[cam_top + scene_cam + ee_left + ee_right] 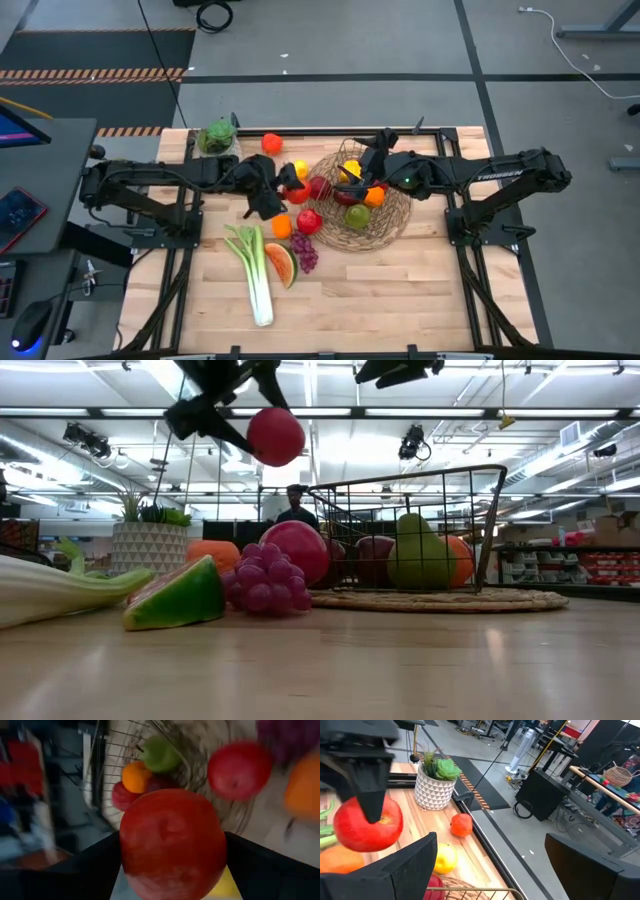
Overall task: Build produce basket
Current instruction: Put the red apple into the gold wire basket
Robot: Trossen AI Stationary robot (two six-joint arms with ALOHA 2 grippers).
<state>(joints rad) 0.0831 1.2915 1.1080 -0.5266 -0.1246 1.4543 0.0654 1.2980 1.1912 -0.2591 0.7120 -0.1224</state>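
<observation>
Your left end effector (262, 422) is grasping a red apple (276, 436) in the air beside the basket (400, 490), right end effector (368, 158) released above it; next, carry over the rim and release.

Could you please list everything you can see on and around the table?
basket: one, brown wire, right of centre
pear: one, green, in basket
basket orange: one, in basket
basket apple: at least one, dark red, in basket
held apple: one, red, in the air
table apple: one, red, left of basket
table orange: one, beside table apple
lemon: one, yellow, on table
grapes: one bunch, purple
watermelon slice: one, beside grapes
leek: one, green-white
plant: one, green, white pot
left gripper: shut on held apple
right gripper: open, above basket
</observation>
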